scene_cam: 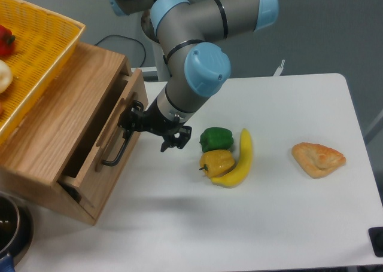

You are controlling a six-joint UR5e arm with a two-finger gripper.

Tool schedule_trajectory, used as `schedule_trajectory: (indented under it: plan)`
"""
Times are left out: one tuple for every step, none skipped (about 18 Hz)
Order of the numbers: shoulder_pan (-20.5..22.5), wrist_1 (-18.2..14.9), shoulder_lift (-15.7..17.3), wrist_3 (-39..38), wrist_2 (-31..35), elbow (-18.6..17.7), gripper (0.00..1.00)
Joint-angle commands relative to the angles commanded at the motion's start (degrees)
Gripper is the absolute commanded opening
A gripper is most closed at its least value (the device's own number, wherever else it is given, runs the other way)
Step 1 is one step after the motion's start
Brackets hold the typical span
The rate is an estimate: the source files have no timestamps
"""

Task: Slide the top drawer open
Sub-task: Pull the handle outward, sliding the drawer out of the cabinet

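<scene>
White table (287, 212) is carrying everything | top drawer (111, 143) is sticking partway out of its cabinet (54, 128) | gripper (133, 121) is at the handle, hard to tell whether it's clamping it

the gripper (134, 118) is at the black handle (118, 149) of the top drawer (109, 141), which juts out from the cabinet (57, 125). a yellow basket (36, 57) sits on top. green pepper (216, 138), yellow pepper (217, 162), banana (239, 161) and pastry (318, 158) lie on the white table (281, 218).
</scene>
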Motion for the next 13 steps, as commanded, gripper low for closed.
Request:
schedule_trajectory:
  plan:
    - [0.0, 0.3, -0.1, 0.0, 0.0, 0.0, 1.0]
    - [0.2, 0.4, -0.1, 0.0, 0.0, 0.0, 1.0]
    - [0.4, 0.4, -0.1, 0.0, 0.0, 0.0, 1.0]
    - [0.5, 0.5, -0.2, 0.0, 0.0, 0.0, 1.0]
    - [0.6, 0.5, -0.2, 0.0, 0.0, 0.0, 1.0]
    - [0.6, 0.6, -0.2, 0.0, 0.1, 0.0, 1.0]
    - [0.7, 0.6, -0.2, 0.1, 0.1, 0.0, 1.0]
    - [0.8, 0.6, -0.3, 0.1, 0.1, 0.0, 1.0]
    - [1.1, 0.6, -0.3, 0.1, 0.1, 0.0, 1.0]
    - [1.4, 0.7, -0.3, 0.1, 0.1, 0.0, 1.0]
    - [1.5, 0.7, -0.3, 0.1, 0.1, 0.0, 1.0]
    - [1.6, 0.8, -0.4, 0.1, 0.1, 0.0, 1.0]
    - [1.6, 0.8, -0.4, 0.1, 0.1, 0.0, 1.0]
